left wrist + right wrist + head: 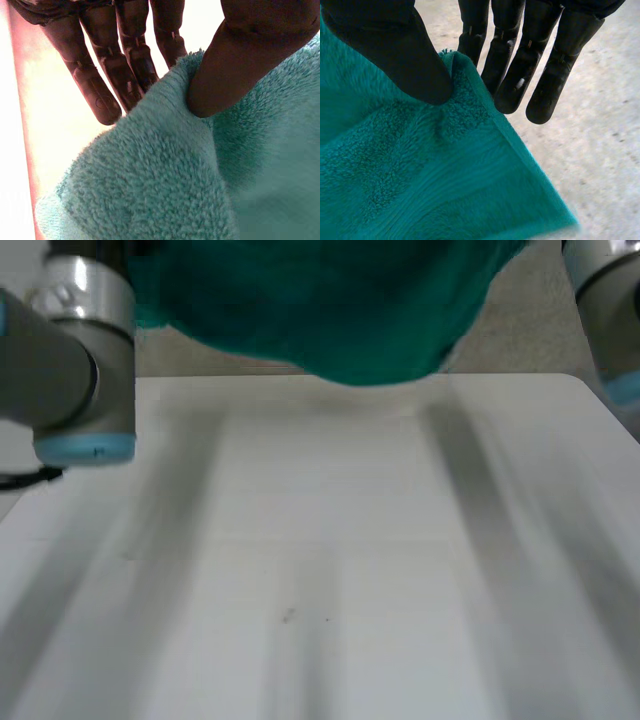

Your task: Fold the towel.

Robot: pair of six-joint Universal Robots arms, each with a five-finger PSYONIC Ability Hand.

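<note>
- The teal towel (320, 310) hangs bunched at the far end of the white bench (330, 560). Its lowest fold sags across the bench's far edge, and whether it touches the bench there cannot be told.
- The left arm (70, 360) and the right arm (610, 310) flank the towel, one at each side of the head view.
- Left hand (240, 60): it grips the towel. The thumb presses into the fluffy pile at an edge of the cloth, and the straight fingers (100, 75) lie behind that edge, so the cloth is pinched between them.
- Right hand (395, 45): it also grips the towel. The thumb is on the front face near a corner, just beside the hemmed edge, and the straight fingers (520, 75) back the cloth from behind.
- Below the right hand's fingertips lies speckled grey floor (600, 125).
- The rest of the bench surface nearer the robot is bare white, with a small dark speck (288, 616) near its middle.
</note>
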